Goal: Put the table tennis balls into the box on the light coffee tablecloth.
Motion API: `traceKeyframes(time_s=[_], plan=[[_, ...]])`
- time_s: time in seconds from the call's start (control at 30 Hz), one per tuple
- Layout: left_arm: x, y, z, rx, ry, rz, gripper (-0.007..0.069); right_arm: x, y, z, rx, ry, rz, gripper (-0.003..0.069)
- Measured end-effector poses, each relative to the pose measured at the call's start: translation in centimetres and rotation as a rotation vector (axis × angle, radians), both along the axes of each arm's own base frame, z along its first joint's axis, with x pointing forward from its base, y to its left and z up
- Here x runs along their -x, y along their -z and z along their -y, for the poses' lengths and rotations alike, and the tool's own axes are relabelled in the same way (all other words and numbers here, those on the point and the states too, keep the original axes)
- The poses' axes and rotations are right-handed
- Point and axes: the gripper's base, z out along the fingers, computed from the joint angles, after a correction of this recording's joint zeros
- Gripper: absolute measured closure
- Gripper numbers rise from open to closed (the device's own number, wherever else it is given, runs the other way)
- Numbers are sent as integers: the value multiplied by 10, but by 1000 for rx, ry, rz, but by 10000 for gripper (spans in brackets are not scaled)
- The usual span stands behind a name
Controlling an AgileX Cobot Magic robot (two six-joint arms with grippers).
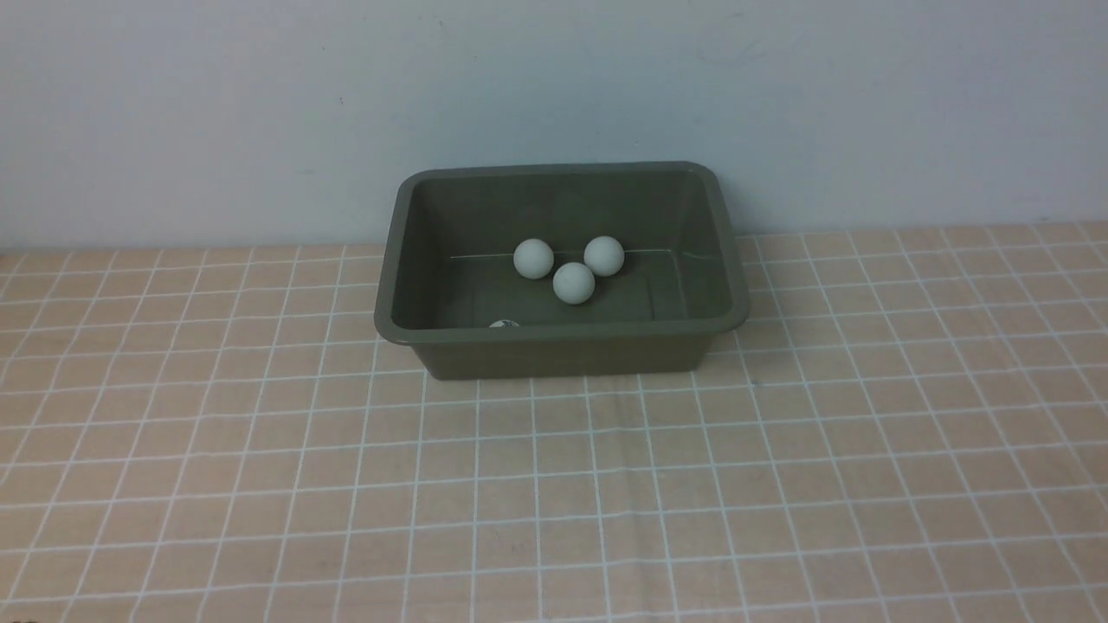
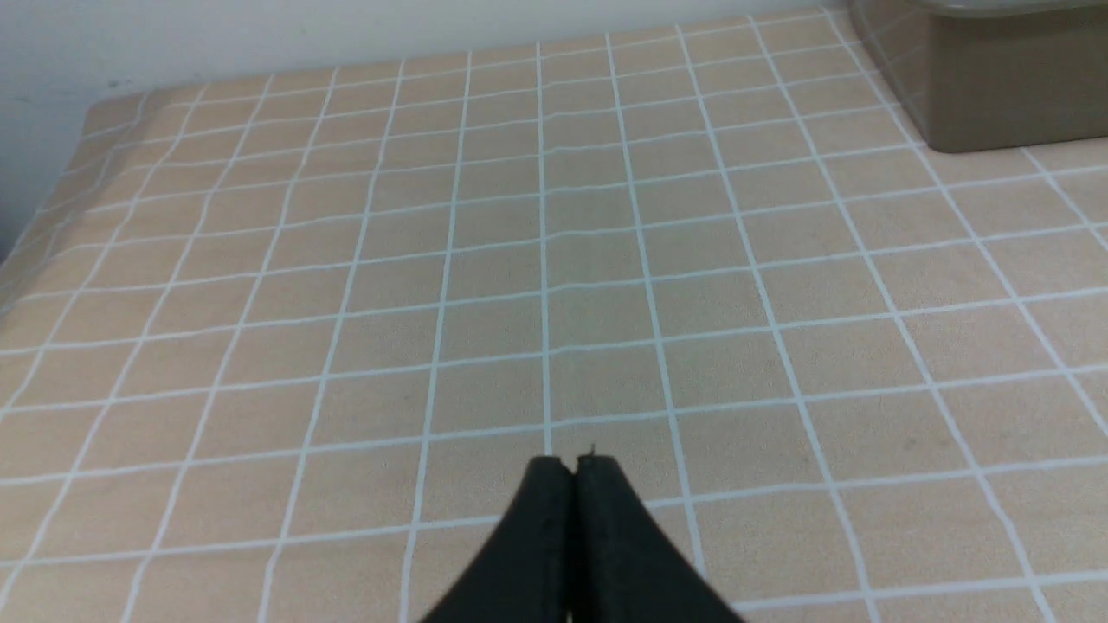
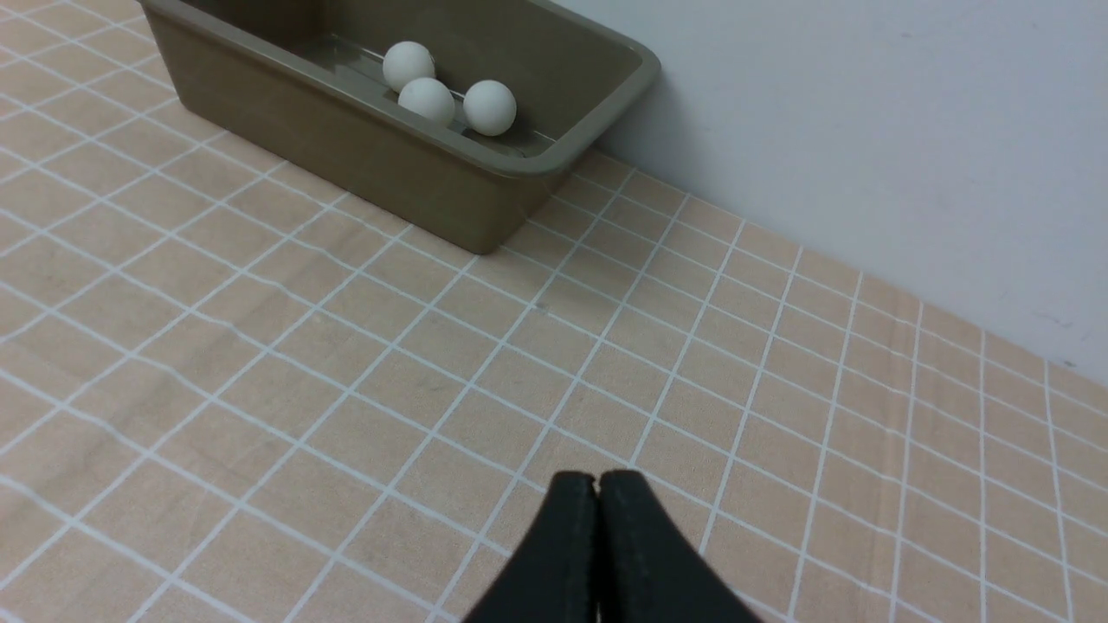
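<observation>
The olive-green box [image 1: 561, 339] stands on the light coffee tablecloth [image 1: 554, 484] at the back middle. Inside it lie three white table tennis balls [image 1: 574, 282] in a cluster, and the top of another ball [image 1: 504, 324] peeks over the near wall. The rest of the box floor behind that wall is hidden. The three balls [image 3: 427, 98] also show in the right wrist view, inside the box [image 3: 415, 164]. My left gripper [image 2: 573, 467] is shut and empty over bare cloth, with a corner of the box [image 2: 1004, 95] far off. My right gripper [image 3: 597, 484] is shut and empty over bare cloth. Neither arm shows in the front view.
A pale wall [image 1: 554, 86] rises right behind the box. The cloth's edge [image 2: 52, 199] drops off at the left side in the left wrist view. No balls lie on the cloth in any view.
</observation>
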Motion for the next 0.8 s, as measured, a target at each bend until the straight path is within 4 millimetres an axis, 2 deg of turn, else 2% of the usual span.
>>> traceKeyframes(time_s=[0.63, 0.8], plan=[[0, 0, -4, 2, -53, 4, 693, 0, 0, 0, 0, 0, 0, 676], [0, 0, -2, 63, -48, 16, 693, 0, 0, 0, 0, 0, 0, 676]])
